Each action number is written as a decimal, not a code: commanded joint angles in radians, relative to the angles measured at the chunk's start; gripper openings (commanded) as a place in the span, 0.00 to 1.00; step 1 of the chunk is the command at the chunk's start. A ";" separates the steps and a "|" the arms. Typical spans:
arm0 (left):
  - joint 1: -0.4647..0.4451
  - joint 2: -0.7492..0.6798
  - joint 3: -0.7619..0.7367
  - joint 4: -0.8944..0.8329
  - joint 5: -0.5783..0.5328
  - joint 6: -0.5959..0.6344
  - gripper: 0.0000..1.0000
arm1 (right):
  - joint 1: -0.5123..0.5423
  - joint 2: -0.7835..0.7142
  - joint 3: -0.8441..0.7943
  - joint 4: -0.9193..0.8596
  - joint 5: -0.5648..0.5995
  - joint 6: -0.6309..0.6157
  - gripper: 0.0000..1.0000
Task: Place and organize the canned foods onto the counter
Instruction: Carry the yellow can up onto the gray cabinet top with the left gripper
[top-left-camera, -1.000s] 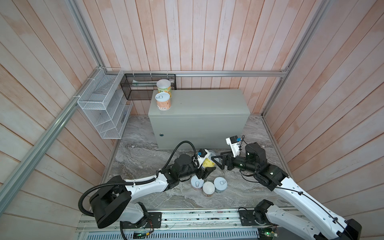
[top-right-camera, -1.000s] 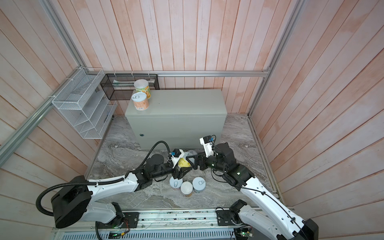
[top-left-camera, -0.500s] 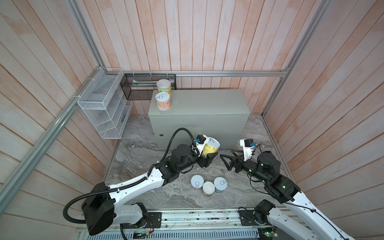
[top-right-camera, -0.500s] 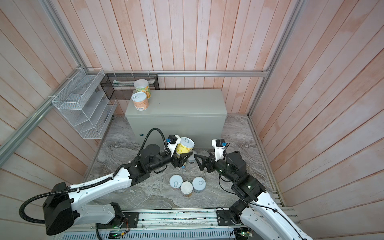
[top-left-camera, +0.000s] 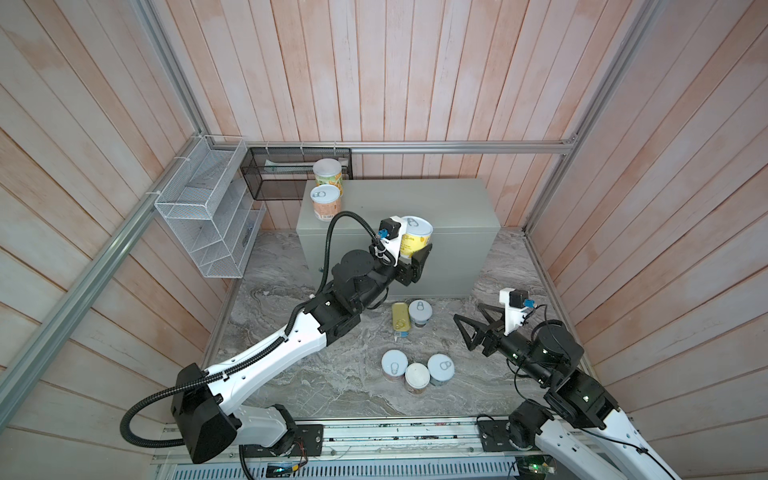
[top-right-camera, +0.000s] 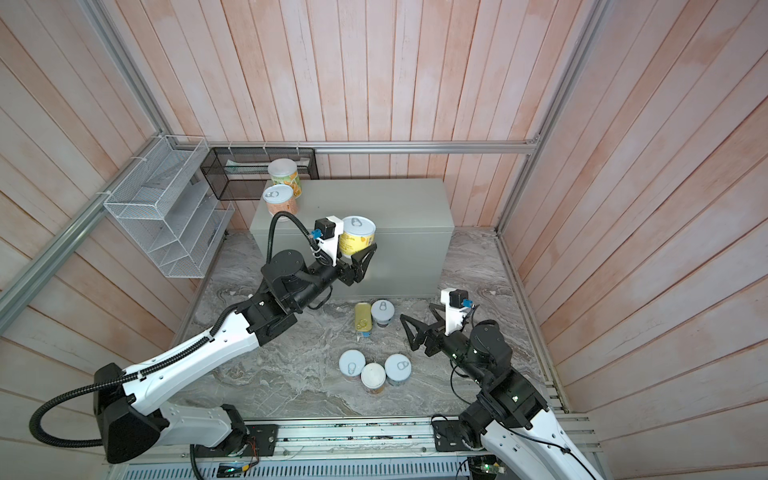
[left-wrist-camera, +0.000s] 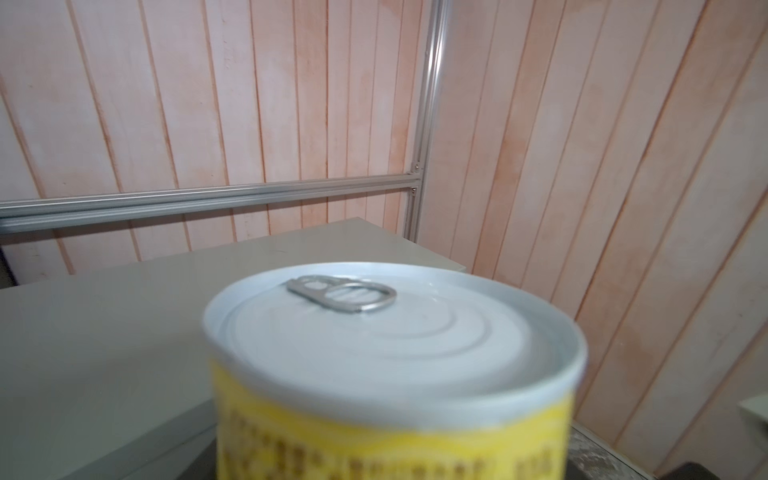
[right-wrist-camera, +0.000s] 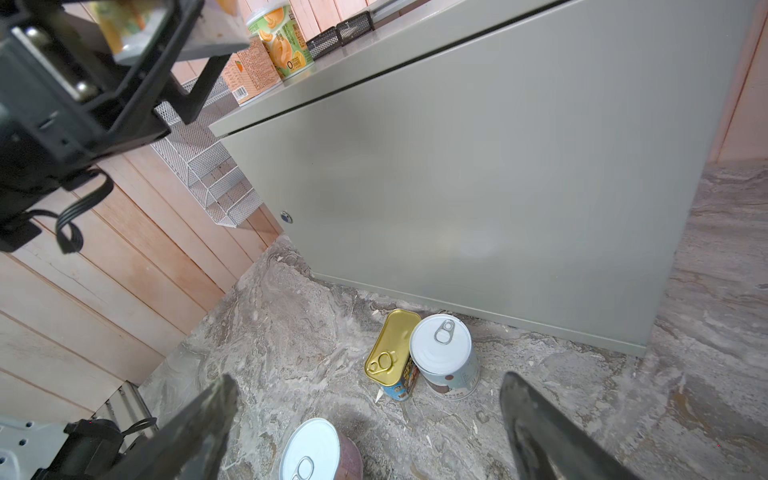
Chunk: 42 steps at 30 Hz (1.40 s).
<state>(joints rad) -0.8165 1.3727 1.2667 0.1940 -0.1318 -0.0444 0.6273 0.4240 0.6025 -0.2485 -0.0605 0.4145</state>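
Hidden / unclear:
- left wrist view: yellow can (left-wrist-camera: 390, 374) fills the lower frame, base cut off, label print blurred, no fingers visible
- both top views: left gripper (top-left-camera: 412, 254) has only its right-hand finger showing, the other sits behind the white camera mount
- the can is level with the front edge of the counter (top-left-camera: 436, 199); can't tell if it's over the top or just short of it
- right wrist view: only one can of the floor trio shows, cut by the frame edge; the left gripper covers part of the orange can
- floor trio seen lid-on from above, labels unreadable
- a pale item in the black mesh basket (top-left-camera: 291, 174), can't identify it

Grippers:
- left gripper clamped on the yellow can, upright, pull tab up
- right gripper (top-left-camera: 467, 311) spread wide, empty, well above the stone floor (top-left-camera: 316, 374), near the gold tin; both fingers (right-wrist-camera: 195, 424) frame the wrist view

Count, 8 cans:
- 2 on the counter's back left corner: green-label can (top-left-camera: 327, 174), orange can (top-left-camera: 325, 203), just beside each other
- 1 held
- 5 on the floor: gold tin (top-left-camera: 400, 316) touching a pale blue can (top-left-camera: 419, 311) at the counter's foot; trio nearer the rail: (top-left-camera: 394, 365), (top-left-camera: 417, 377), (top-left-camera: 440, 368)
- 1 white wire rack (top-left-camera: 208, 220), 1 black mesh basket
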 joint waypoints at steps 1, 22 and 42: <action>0.040 0.022 0.094 0.023 -0.102 0.033 0.52 | -0.004 -0.033 -0.010 -0.031 0.027 -0.016 0.98; 0.194 0.193 0.241 -0.026 -0.247 0.023 0.53 | -0.003 -0.075 -0.022 -0.045 0.002 0.001 0.98; 0.203 0.268 0.259 -0.014 -0.272 -0.012 1.00 | -0.004 -0.081 -0.031 -0.044 -0.016 0.038 0.98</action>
<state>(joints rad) -0.6186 1.6497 1.5188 0.1387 -0.3973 -0.0334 0.6273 0.3515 0.5724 -0.2886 -0.0696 0.4450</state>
